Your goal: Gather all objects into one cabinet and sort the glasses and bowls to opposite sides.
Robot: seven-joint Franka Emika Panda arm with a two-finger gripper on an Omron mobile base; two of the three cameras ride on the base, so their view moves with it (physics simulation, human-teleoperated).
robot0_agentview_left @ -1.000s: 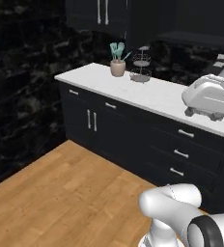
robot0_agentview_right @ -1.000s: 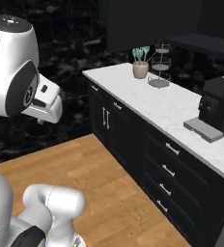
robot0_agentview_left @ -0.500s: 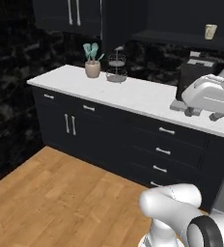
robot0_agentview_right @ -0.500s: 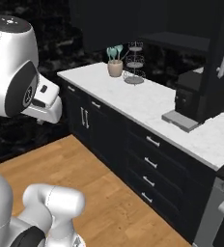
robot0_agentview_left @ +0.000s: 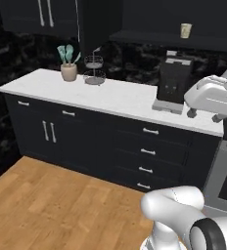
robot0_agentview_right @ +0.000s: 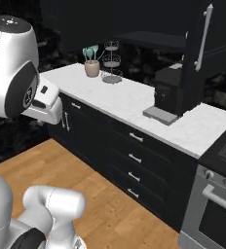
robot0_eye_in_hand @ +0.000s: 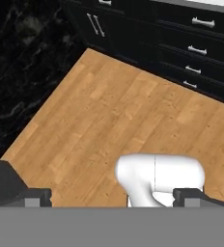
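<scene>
One cream glass (robot0_agentview_left: pixel 185 30) stands on the dark shelf of the black wall cabinet (robot0_agentview_left: pixel 149 39), above the coffee machine. The cabinet's tall door (robot0_agentview_right: pixel 205 53) with its long silver bar handle (robot0_agentview_right: pixel 203 36) hangs open. The bowls are out of view. My gripper (robot0_eye_in_hand: pixel 113 197) is open and holds nothing; it points down at the wooden floor, well short of the counter. Its dark fingertips (robot0_eye_in_hand: pixel 36 198) stand wide apart. In the left base view my white hand (robot0_agentview_left: pixel 213 95) hovers at the right, level with the counter edge.
On the white counter (robot0_agentview_left: pixel 120 100) stand a pot of teal kitchen utensils, a wire tiered stand (robot0_agentview_left: pixel 94 71) and a black coffee machine (robot0_agentview_left: pixel 173 83). Black drawers (robot0_agentview_left: pixel 147 151) run below. A steel oven (robot0_agentview_right: pixel 212 204) adjoins the counter on the right. Wooden floor (robot0_eye_in_hand: pixel 114 111) lies open in front.
The whole picture has slid left: the base has turned to the right, bringing the coffee machine, open cabinet and oven into view. The gripper stays open.
</scene>
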